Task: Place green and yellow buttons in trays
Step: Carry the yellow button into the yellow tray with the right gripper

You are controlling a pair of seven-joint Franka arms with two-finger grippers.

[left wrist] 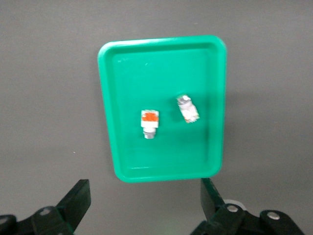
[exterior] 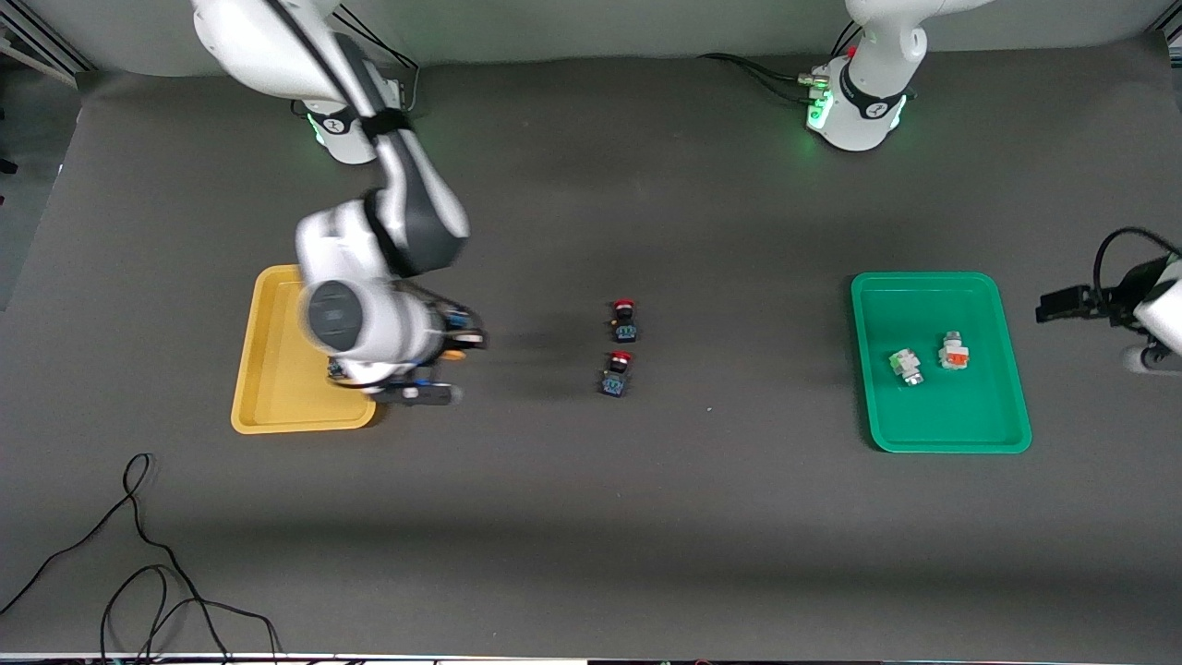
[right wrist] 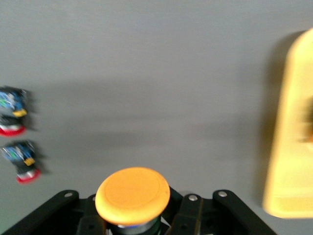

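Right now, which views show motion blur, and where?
Front view: right arm and right gripper smeared beside the yellow tray; green tray sharp. Right wrist view: yellow tray and red-capped switches soft; orange-capped button fairly sharp. Left wrist view: slight softness only.

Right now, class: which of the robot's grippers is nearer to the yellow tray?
Right. The right gripper, shut on a yellow-capped button, is up at the yellow tray's edge. The left gripper, open, is at the table's other end, by the green tray.
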